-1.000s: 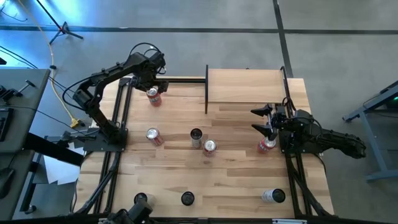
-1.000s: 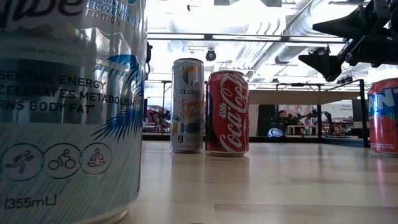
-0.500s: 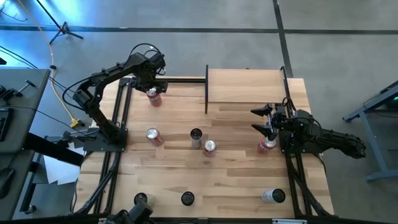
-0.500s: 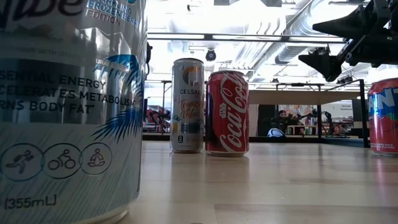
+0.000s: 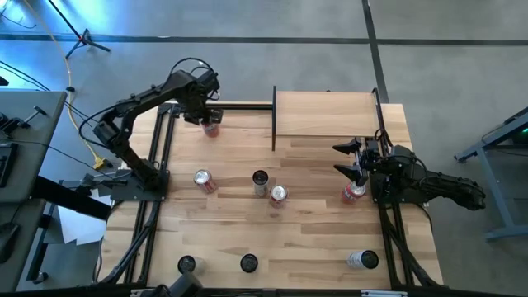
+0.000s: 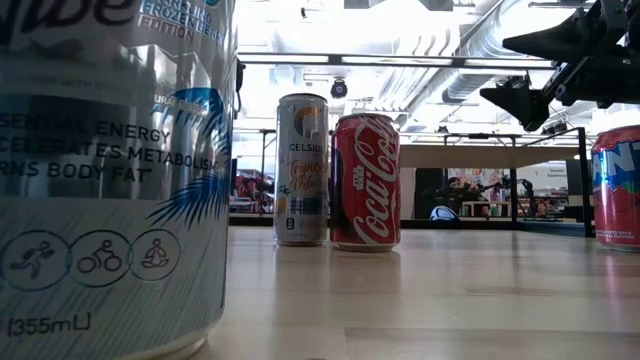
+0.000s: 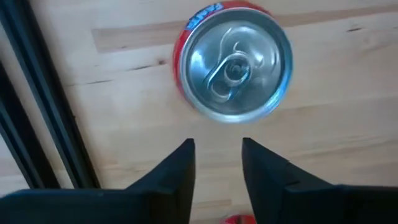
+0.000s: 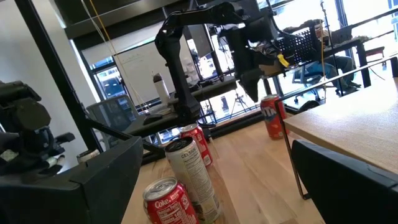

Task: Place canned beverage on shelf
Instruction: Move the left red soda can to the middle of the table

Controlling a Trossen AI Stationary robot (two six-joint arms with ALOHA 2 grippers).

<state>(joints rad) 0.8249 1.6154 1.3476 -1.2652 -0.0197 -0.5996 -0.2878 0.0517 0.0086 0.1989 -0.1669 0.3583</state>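
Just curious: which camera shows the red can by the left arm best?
The left wrist view: the red can fills it, lid up. The high view shows it tiny, the right wrist view far off; the low view, not visibly.

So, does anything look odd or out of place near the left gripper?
Yes. The left gripper is closing, yet the red can stands just beyond its fingertips, not between them. It seems to be closing on nothing. The right gripper waits open by another can.
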